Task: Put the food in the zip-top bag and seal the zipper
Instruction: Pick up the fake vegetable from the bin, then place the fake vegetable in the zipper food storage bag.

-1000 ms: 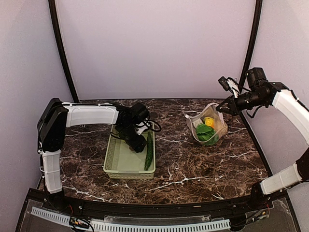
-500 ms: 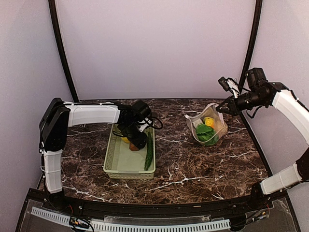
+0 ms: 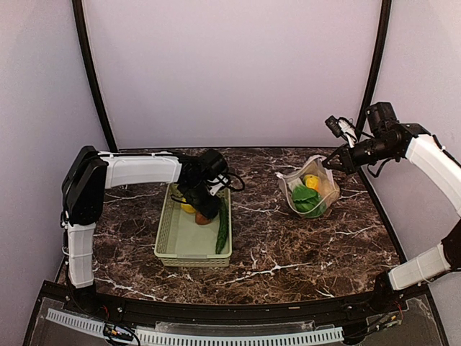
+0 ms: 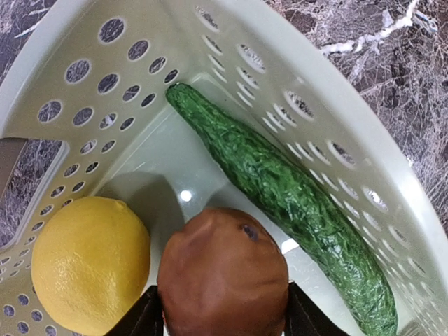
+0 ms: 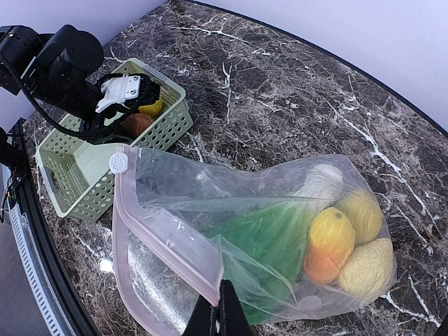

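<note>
A pale green perforated basket (image 3: 187, 241) sits left of centre on the dark brown, white-veined marble table (image 3: 302, 245).

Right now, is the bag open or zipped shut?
Open. The zip-top bag gapes wide: the two strips of its zipper stand apart, and the right pincer pinches one strip.

Basket (image 3: 189, 244): far end crowded, lemon (image 4: 89, 262) beside potato (image 4: 222, 273), left gripper (image 3: 205, 210) closing on potato. Cucumber (image 3: 223, 225) lies along basket's right wall. Basket's near half: bare floor, free from above. Table (image 3: 266, 238) right of basket open up to zip-top bag (image 3: 310, 191); bag mouth gapes on its basket side, right gripper (image 3: 337, 163) pinching its rim.
</note>
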You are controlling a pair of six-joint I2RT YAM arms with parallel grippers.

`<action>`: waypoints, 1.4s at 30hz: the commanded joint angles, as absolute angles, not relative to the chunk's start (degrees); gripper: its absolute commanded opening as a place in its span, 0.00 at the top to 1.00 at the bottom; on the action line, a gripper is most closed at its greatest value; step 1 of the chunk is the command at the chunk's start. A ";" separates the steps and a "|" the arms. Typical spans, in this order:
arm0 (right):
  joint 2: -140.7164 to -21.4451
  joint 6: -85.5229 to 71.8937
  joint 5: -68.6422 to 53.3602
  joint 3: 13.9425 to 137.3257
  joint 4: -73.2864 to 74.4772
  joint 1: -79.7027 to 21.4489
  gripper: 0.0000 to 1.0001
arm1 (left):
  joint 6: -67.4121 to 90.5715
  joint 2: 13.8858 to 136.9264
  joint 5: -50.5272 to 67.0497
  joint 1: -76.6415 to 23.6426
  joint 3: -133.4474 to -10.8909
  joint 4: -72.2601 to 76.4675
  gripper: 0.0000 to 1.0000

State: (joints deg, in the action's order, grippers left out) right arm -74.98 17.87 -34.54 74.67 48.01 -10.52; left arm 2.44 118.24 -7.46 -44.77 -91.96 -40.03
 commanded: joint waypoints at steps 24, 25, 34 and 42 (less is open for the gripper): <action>-77.34 19.01 -35.92 80.25 52.65 -11.67 1.00 | 5.60 100.31 -13.17 -55.75 -99.38 -43.44 0.58; -77.40 19.01 -35.88 80.42 52.92 -12.01 1.00 | 5.04 99.68 -13.51 -56.71 -99.70 -42.46 0.58; -76.39 19.39 -35.25 81.12 54.64 -13.26 1.00 | -1.67 97.79 -5.35 -65.37 -100.00 -18.60 0.58; -76.77 19.64 -36.91 83.67 58.09 -13.79 1.00 | -3.62 100.02 -0.33 -67.04 -98.92 -4.84 0.57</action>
